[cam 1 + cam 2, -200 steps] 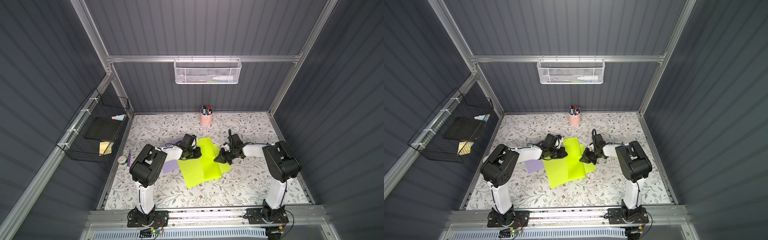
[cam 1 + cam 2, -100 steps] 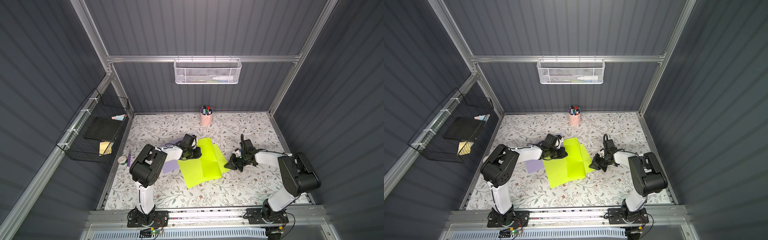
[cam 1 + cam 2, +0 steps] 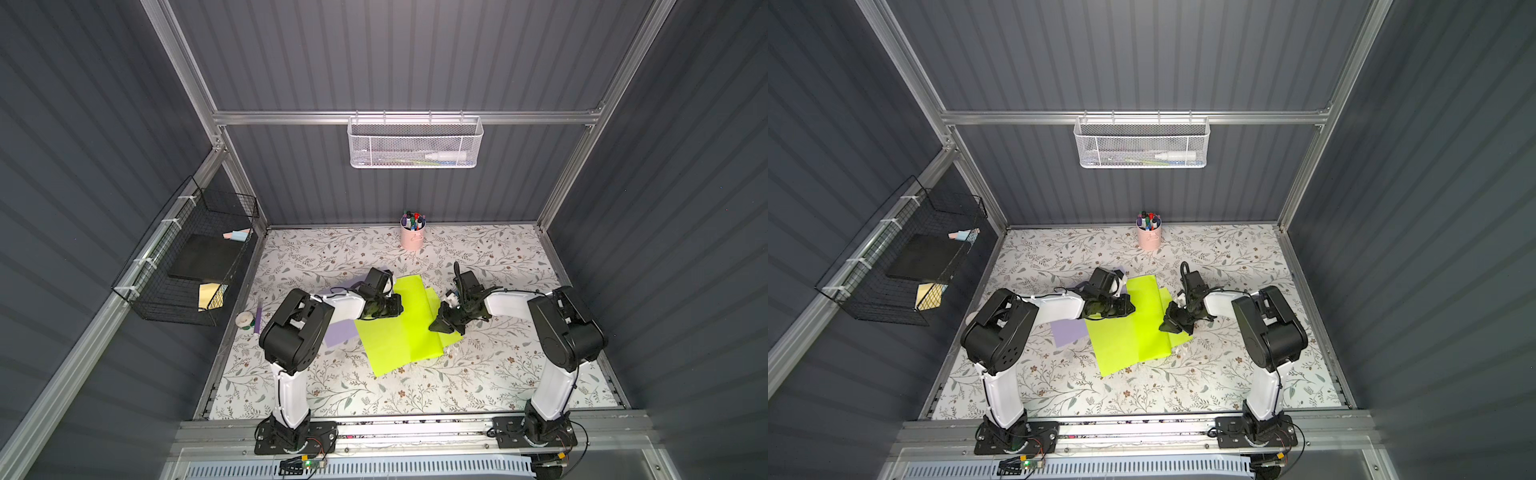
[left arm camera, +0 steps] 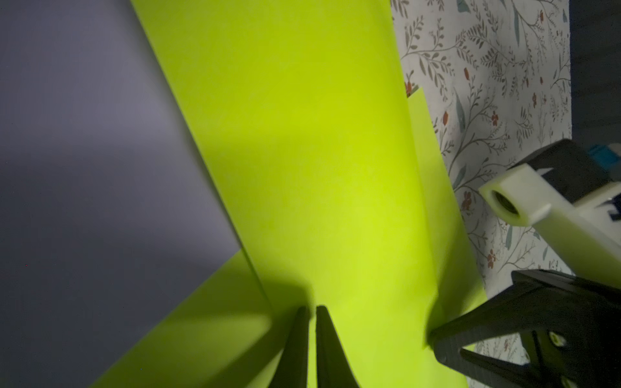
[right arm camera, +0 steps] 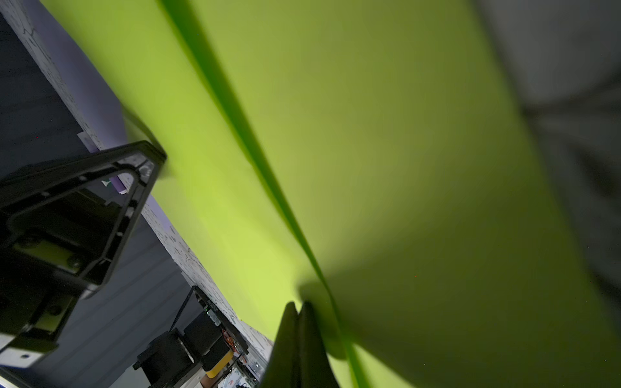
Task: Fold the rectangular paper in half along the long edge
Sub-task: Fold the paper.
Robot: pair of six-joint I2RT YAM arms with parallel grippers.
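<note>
Left wrist view: the left pincer (image 4: 312,312) has its fingers drawn together but for a sliver, tips planted on the yellow-green paper (image 4: 302,134). I cannot tell whether a layer is nipped between them or merely pressed. Judged purpose: an anchor, so the sheet does not slide while the other arm works on it.

Paper location: flat on the floral surface (image 3: 498,374), on the robot's side of the pink pen cup (image 3: 412,237), apart from it and roughly in line with it. In both top views it reads as doubled over. The layers are not square. A strip of under layer shows past the upper layer's edge on the side of the right pincer (image 3: 439,327). A lavender sheet (image 3: 338,334) lies partly under the paper, further to the cup's left; not part of the task.

Right wrist view: the right pincer's fingers are fully together and hold nothing. The tips press on the paper where a dark line runs up to them (fold or layer edge; too blurred to say which). Judged purpose: the closed fingers serve as a blunt pressing tool, not a grasp.

Both pincers sit nearer the robot's bases than the cup, the left one just to the cup's left and the right one just to its right.

Judgement: the fold is laid over and the pressing step is in hand. Risk: the offset between the layers gets creased in.
</note>
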